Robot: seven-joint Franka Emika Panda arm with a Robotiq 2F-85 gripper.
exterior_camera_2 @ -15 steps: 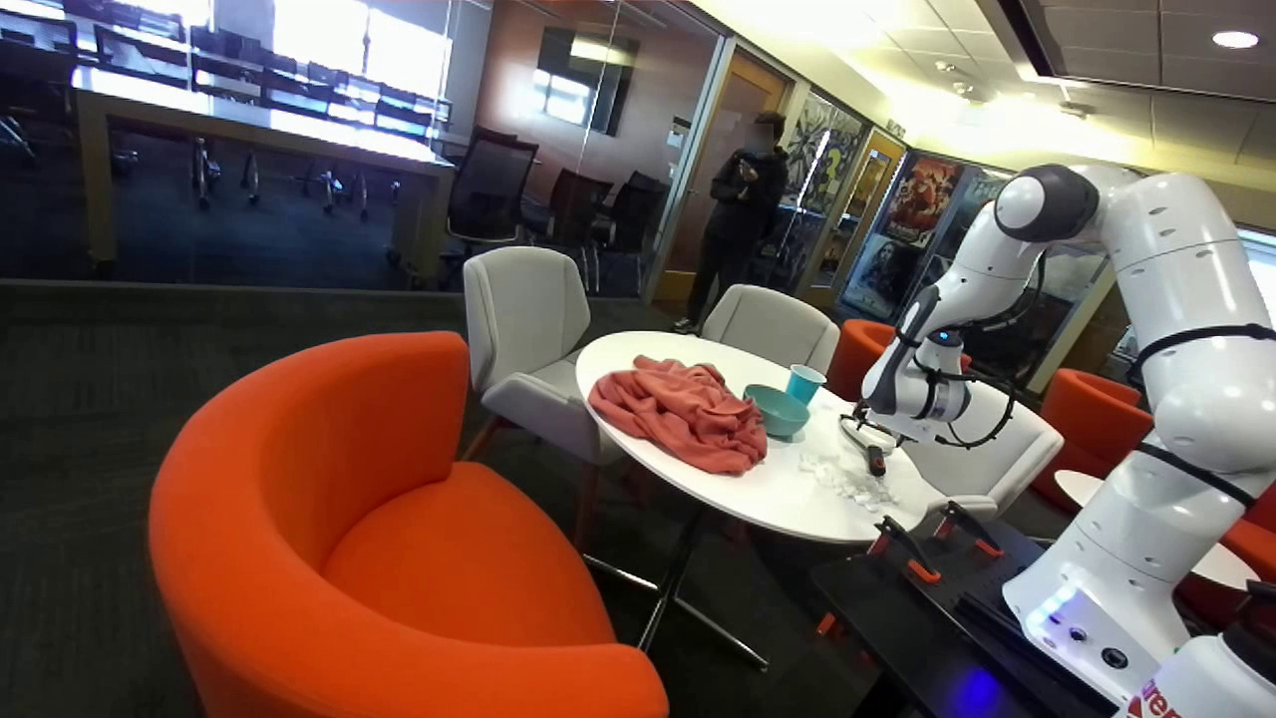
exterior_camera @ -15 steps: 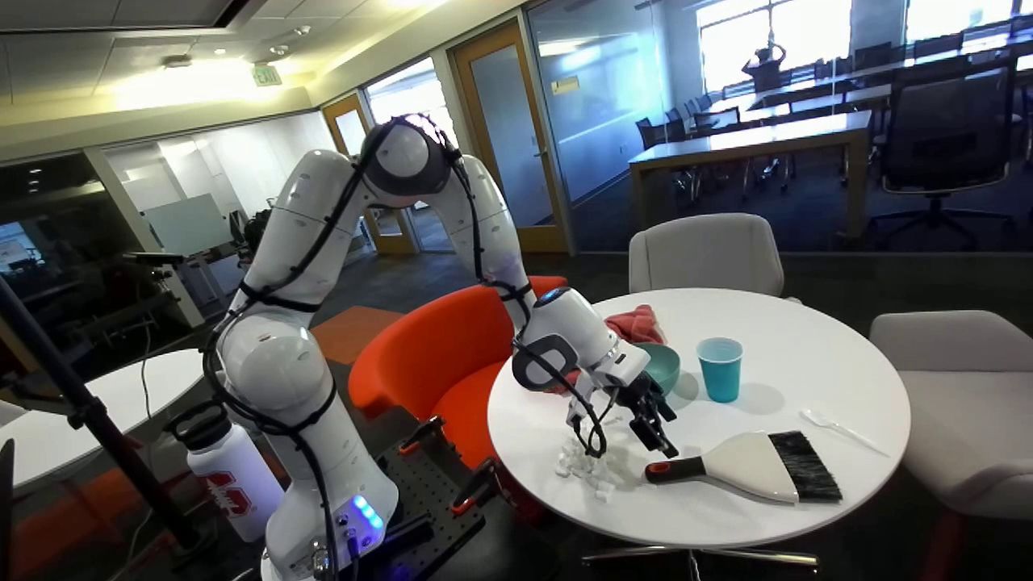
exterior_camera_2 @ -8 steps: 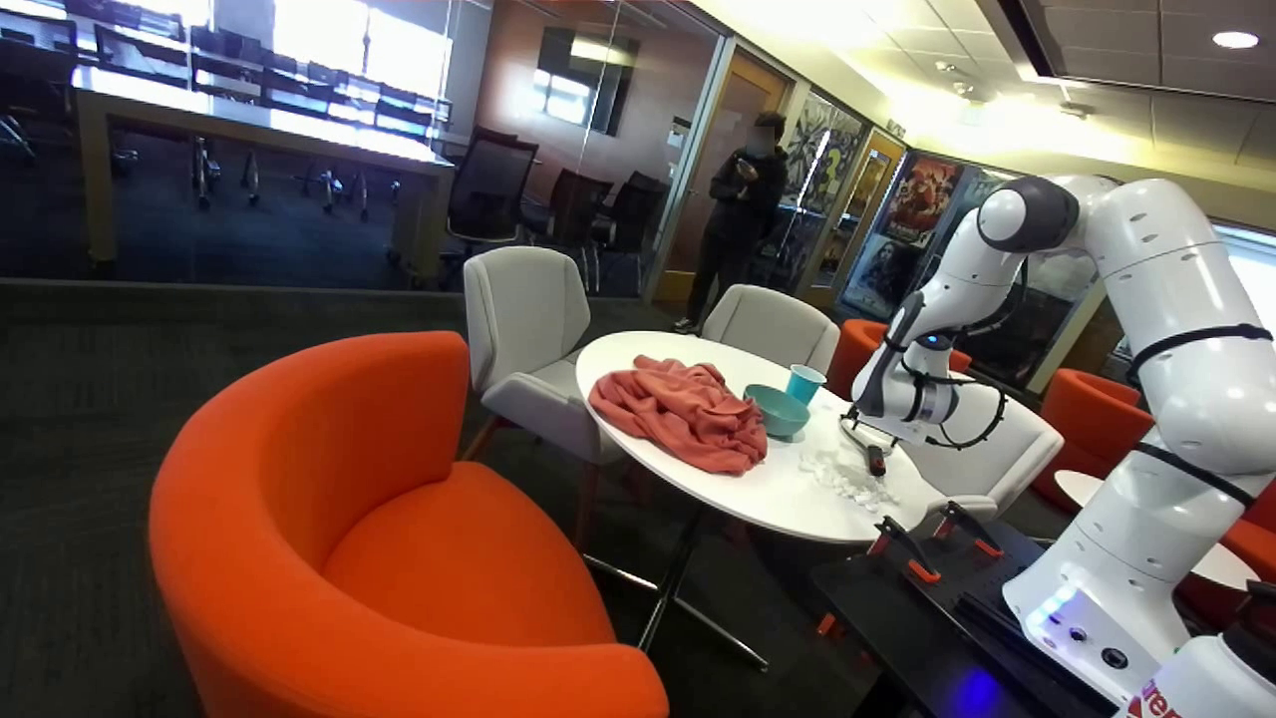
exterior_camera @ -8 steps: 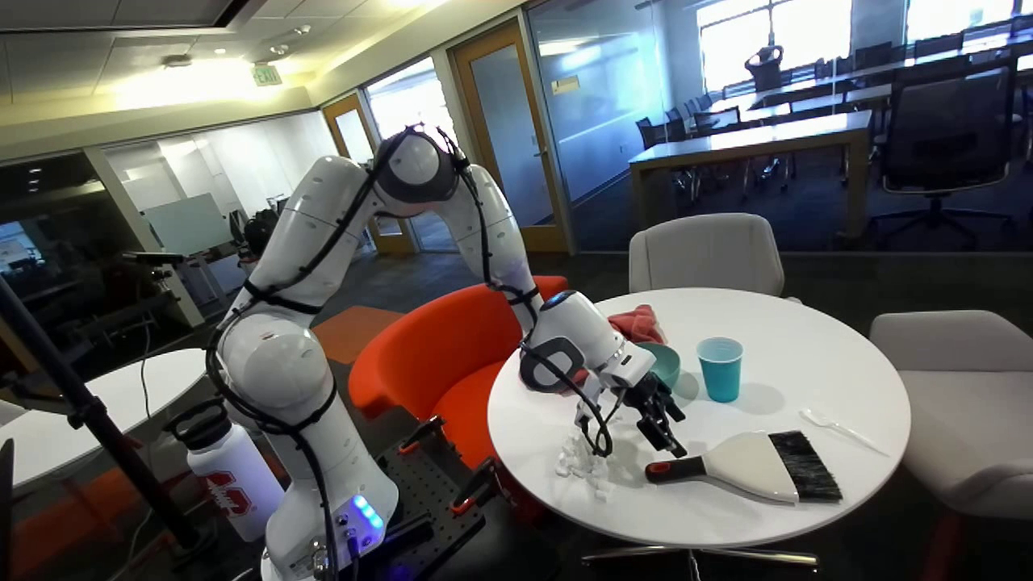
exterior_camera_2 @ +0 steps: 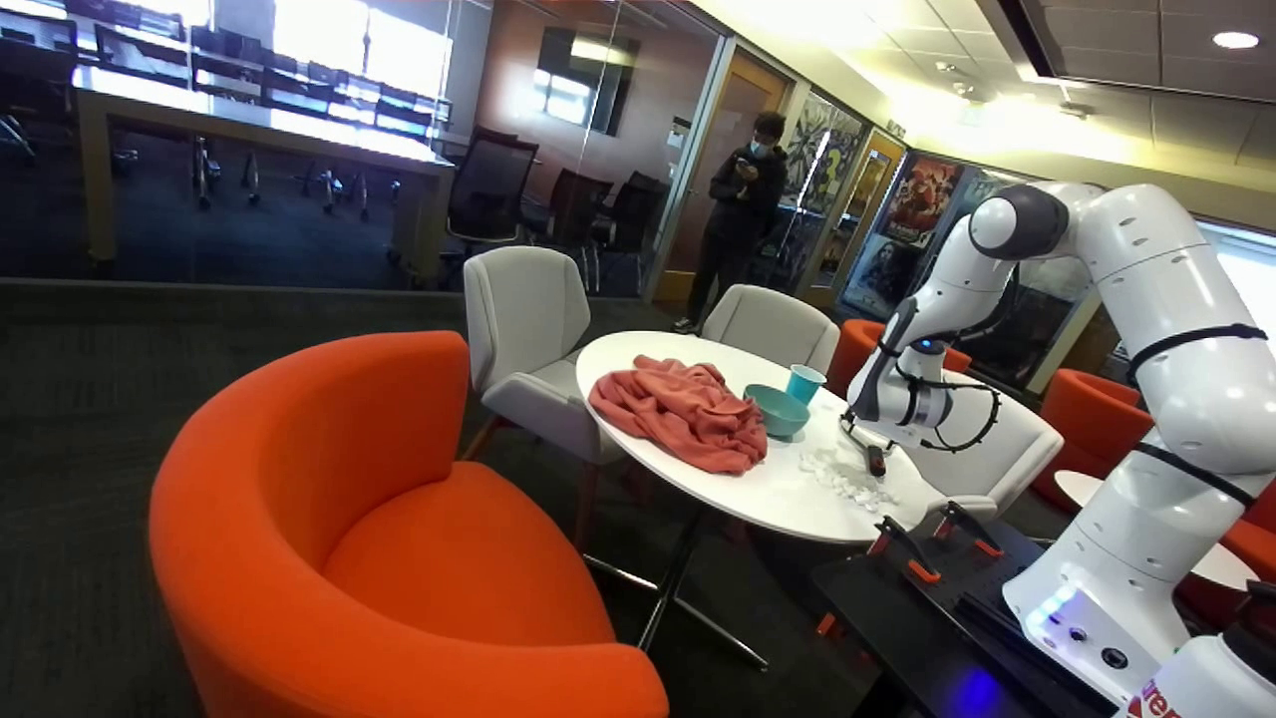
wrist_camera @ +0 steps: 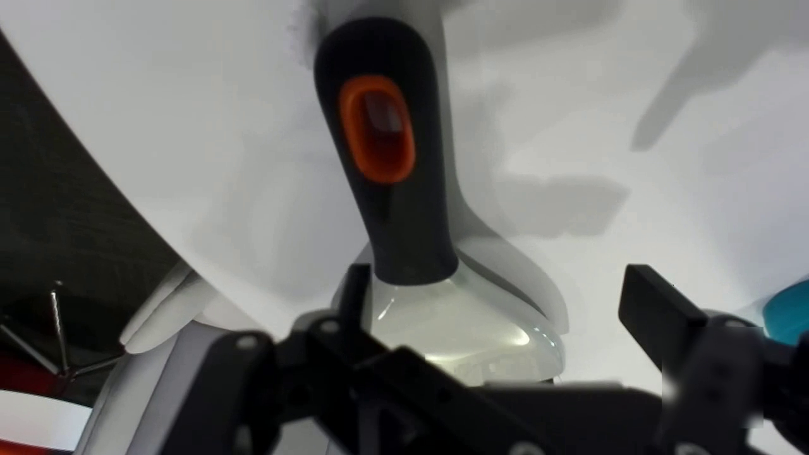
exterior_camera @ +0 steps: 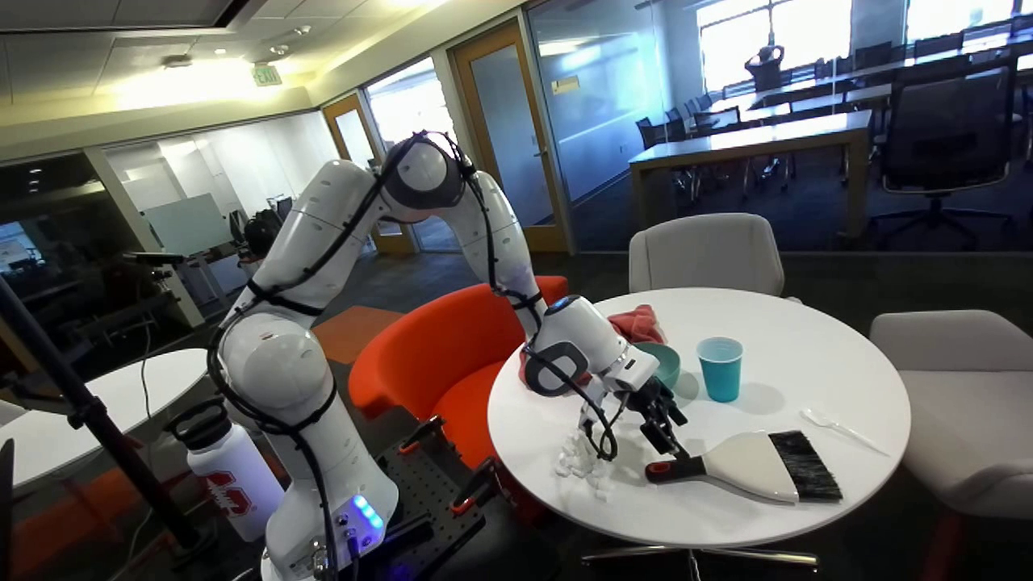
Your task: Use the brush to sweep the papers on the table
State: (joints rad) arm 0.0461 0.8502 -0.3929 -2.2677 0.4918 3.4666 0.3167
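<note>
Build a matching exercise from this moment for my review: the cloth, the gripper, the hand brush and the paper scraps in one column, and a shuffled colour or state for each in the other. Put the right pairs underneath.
Column one
1. cloth
2. gripper
3. hand brush
4. paper scraps

Column two
A. black and white, lying down
B. red-pink, crumpled in a heap
C. white, in loose little pieces
D. open, gripping nothing

Right pairs: 1-B; 2-D; 3-A; 4-C
</note>
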